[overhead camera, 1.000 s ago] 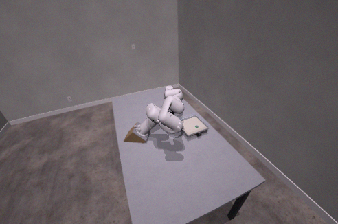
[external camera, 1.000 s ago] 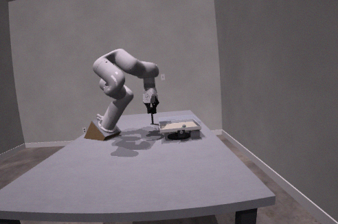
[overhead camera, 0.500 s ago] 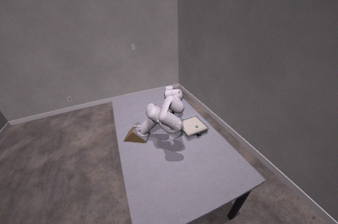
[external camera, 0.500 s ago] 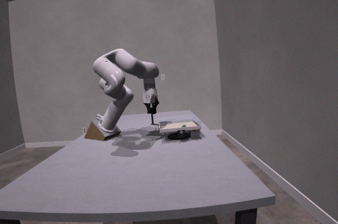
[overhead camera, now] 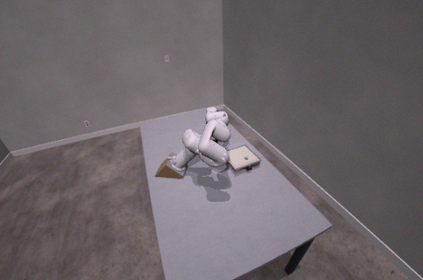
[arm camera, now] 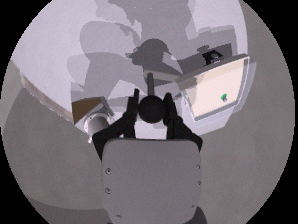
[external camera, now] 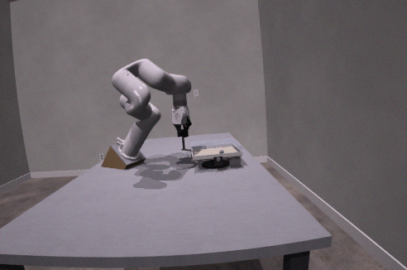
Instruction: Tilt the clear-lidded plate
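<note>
Exterior view shows the gripper [external camera: 182,133] clamped on a thin dark rod [external camera: 183,142] that hangs point-down, just beside the plate [external camera: 216,152] near its edge and seemingly not touching. The plate sits on its dark stand, with the ball [external camera: 221,151] near the middle.

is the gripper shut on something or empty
Shut on a thing: the gripper clamps a dark round-headed rod that hangs upright beside the plate.
</note>
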Controlling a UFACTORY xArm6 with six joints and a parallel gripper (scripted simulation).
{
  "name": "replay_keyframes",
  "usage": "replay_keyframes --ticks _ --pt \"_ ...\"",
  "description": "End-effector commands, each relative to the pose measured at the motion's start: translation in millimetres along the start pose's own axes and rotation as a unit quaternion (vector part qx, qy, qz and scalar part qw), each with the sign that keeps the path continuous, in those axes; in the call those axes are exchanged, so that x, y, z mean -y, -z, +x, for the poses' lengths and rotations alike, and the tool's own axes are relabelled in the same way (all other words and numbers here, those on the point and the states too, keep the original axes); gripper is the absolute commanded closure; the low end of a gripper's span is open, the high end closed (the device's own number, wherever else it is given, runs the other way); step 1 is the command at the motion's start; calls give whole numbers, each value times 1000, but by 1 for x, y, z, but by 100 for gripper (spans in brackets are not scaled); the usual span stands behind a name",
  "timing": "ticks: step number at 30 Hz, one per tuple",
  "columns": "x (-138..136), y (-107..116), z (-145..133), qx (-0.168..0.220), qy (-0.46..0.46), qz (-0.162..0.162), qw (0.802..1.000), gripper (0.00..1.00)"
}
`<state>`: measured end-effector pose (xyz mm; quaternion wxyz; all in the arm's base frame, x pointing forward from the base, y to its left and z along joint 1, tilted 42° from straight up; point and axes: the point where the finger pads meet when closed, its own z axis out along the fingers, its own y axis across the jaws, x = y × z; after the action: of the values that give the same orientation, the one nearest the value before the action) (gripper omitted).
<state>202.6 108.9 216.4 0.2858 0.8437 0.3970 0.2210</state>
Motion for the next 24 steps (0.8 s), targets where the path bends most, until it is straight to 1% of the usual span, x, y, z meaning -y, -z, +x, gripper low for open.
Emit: replay_keyframes --ticks 1,24 --pt "0 1 0 -1 0 1 1000 100" --pt "1 0 1 -1 0 1 1000 100"
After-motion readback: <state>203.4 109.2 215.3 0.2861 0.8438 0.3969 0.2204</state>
